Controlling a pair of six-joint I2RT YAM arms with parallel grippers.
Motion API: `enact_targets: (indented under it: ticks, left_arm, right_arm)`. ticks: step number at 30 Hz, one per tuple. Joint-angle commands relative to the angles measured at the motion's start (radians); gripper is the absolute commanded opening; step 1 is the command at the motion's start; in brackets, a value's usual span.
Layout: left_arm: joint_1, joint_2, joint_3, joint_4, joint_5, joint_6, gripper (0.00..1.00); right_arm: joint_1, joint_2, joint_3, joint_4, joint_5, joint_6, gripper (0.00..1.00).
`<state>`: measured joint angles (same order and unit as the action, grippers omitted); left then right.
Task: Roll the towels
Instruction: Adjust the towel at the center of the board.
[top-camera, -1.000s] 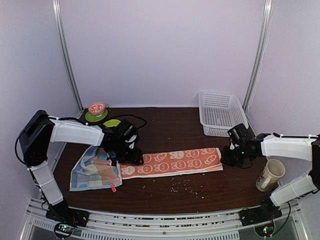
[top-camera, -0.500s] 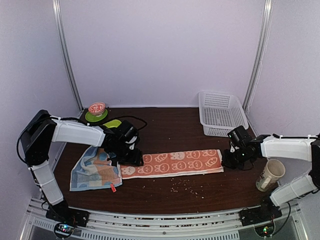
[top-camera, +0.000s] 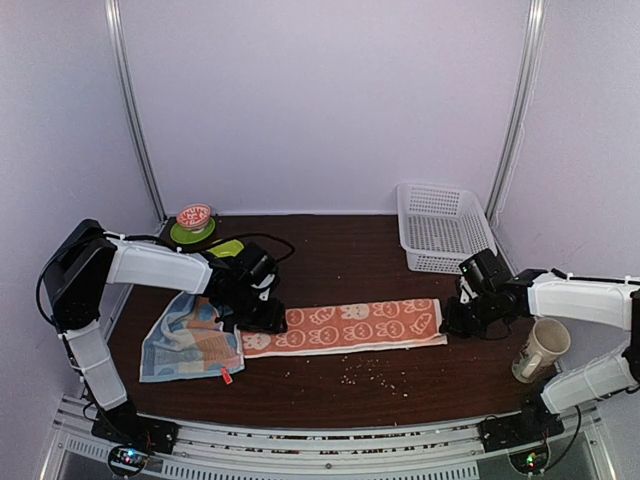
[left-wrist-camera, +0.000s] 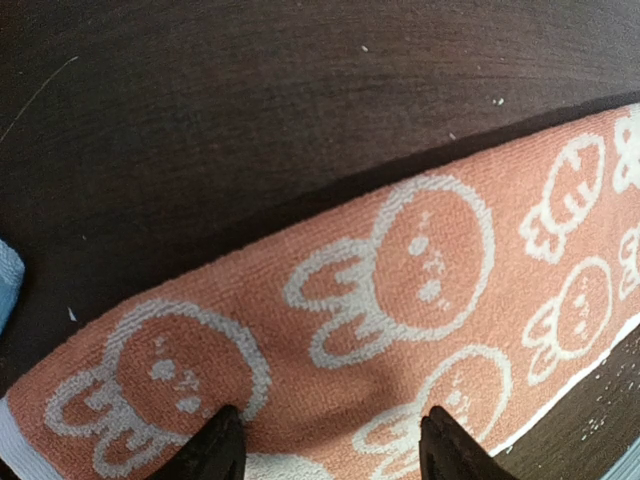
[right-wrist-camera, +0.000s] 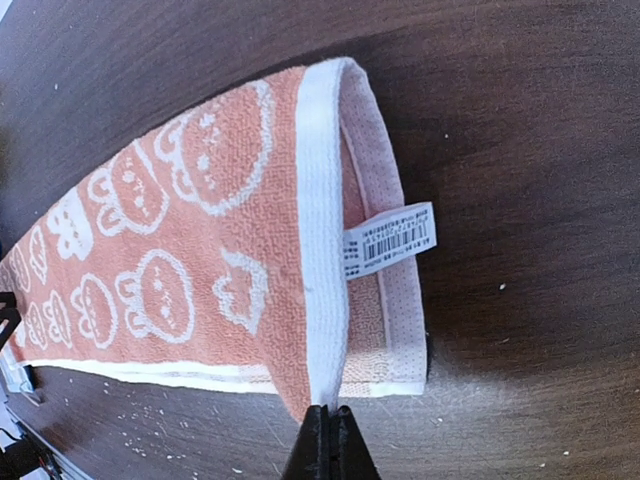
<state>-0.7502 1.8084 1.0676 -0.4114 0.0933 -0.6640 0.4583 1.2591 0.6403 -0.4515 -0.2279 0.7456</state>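
Note:
The orange towel (top-camera: 345, 325) with white rabbit print lies as a long strip across the middle of the table. My left gripper (top-camera: 262, 318) is open and sits low over the strip's left end, its fingertips (left-wrist-camera: 222, 450) down on the cloth (left-wrist-camera: 400, 290). My right gripper (top-camera: 452, 318) is shut on the white hem of the strip's right end (right-wrist-camera: 320, 250) and lifts that hem off the layer below; a barcode label (right-wrist-camera: 390, 240) shows there. The light-blue towel (top-camera: 190, 345) lies crumpled at the left, beside the left gripper.
A white plastic basket (top-camera: 443, 226) stands at the back right. A mug stands at the right edge by the right arm. A small bowl on a green dish (top-camera: 193, 222) sits at the back left. Crumbs (top-camera: 375, 372) are scattered in front of the orange towel.
My right gripper has stayed shut on the hem at the towel's right end, keeping it lifted. The left gripper has stayed on the left end.

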Motion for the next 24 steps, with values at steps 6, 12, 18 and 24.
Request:
enact_targets:
  ticks: [6, 12, 18, 24]
  left_arm:
    - [-0.001, 0.039, -0.012, 0.016, 0.007, 0.001, 0.61]
    - [-0.002, 0.047, -0.007, 0.014, 0.008, 0.003, 0.61]
    - [-0.002, 0.037, -0.008, 0.005, 0.011, 0.011, 0.62]
    - [-0.002, -0.011, 0.004, -0.009, 0.031, 0.02, 0.64]
  right_arm:
    - [-0.005, 0.043, -0.04, -0.077, 0.094, -0.065, 0.0]
    - [-0.009, 0.058, -0.052, -0.056, 0.134, -0.046, 0.0]
    - [-0.009, 0.052, -0.041, -0.072, 0.123, -0.064, 0.11]
    - [-0.003, -0.077, 0.032, -0.167, 0.137, -0.084, 0.46]
